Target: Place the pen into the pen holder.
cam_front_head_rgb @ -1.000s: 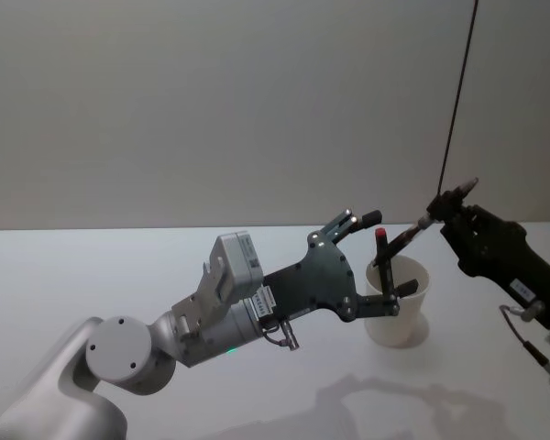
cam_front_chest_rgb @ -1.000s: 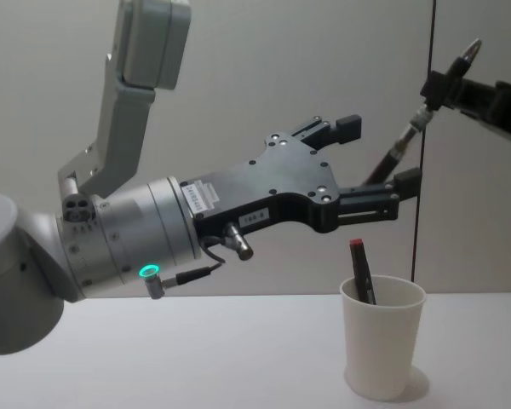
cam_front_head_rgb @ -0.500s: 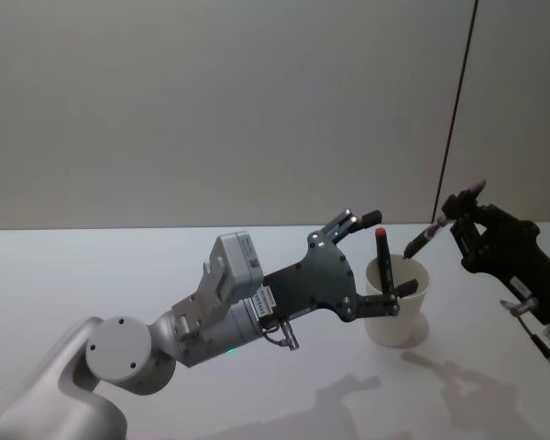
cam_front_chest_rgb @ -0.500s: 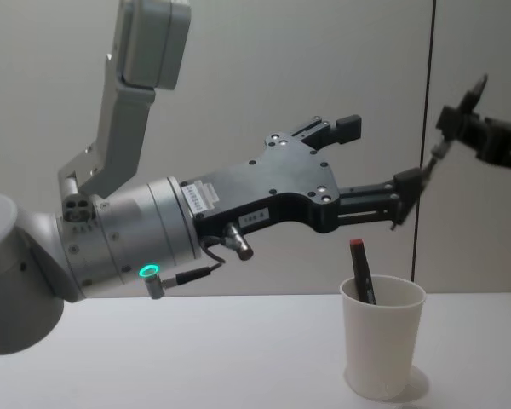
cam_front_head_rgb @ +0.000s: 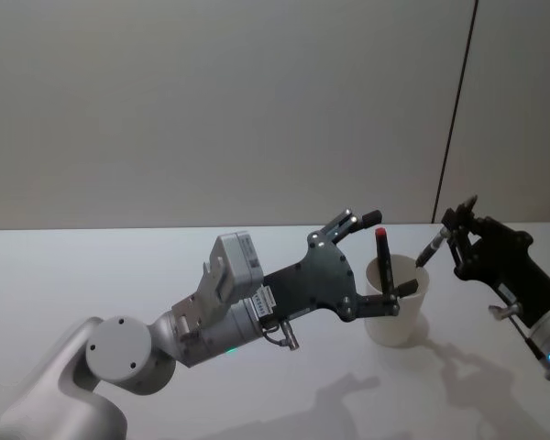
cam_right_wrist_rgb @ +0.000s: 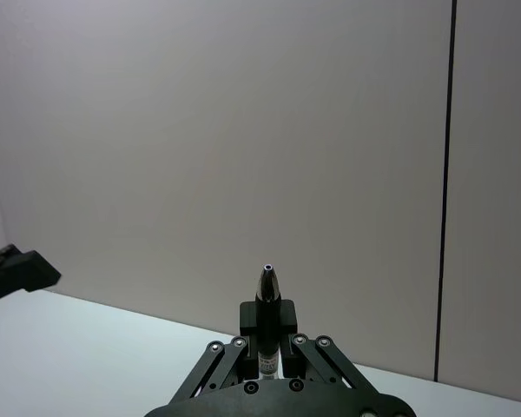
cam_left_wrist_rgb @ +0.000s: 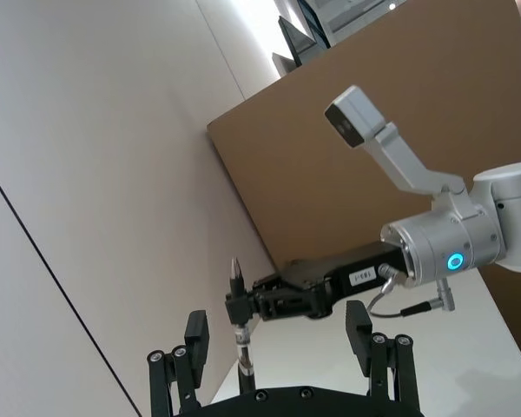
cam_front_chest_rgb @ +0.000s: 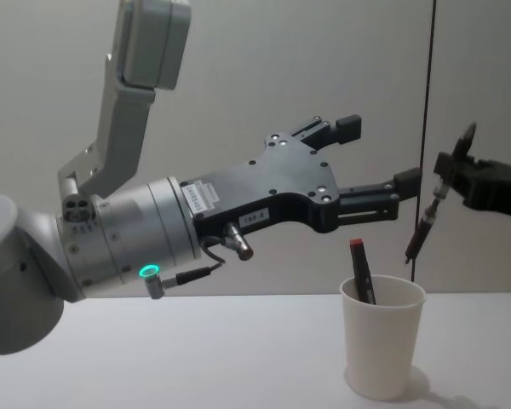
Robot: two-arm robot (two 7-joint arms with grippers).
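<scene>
From the head camera I see my left gripper (cam_front_head_rgb: 378, 257) with its fingers spread wide, holding nothing, one finger reaching across the front of the pen holder (cam_front_head_rgb: 400, 302), a white paper cup on the table (cam_front_head_rgb: 92, 275). A red-capped marker (cam_front_head_rgb: 383, 258) already stands in the cup. My right gripper (cam_front_head_rgb: 451, 227) pinches a dark pen (cam_front_head_rgb: 428, 252) near its upper end; the pen slants down with its lower tip over the cup's right rim. The small white label on the left wrist is too fine for me to read.

Through the left wrist camera, the right gripper (cam_left_wrist_rgb: 236, 306) is clamped on the pen (cam_left_wrist_rgb: 240, 340), which hangs nearly straight between my left fingertips (cam_left_wrist_rgb: 195, 328).

Through the right wrist camera, the fingers (cam_right_wrist_rgb: 282, 314) press together on the pen (cam_right_wrist_rgb: 267, 291), its pointed end facing the wall.

On the chest camera, the left arm stretches level above the cup (cam_front_chest_rgb: 382, 345), jaws wide apart. The right gripper (cam_front_chest_rgb: 447, 167) comes in from the right edge, and the pen (cam_front_chest_rgb: 423, 223) hangs tilted just above the rim, not inside.
</scene>
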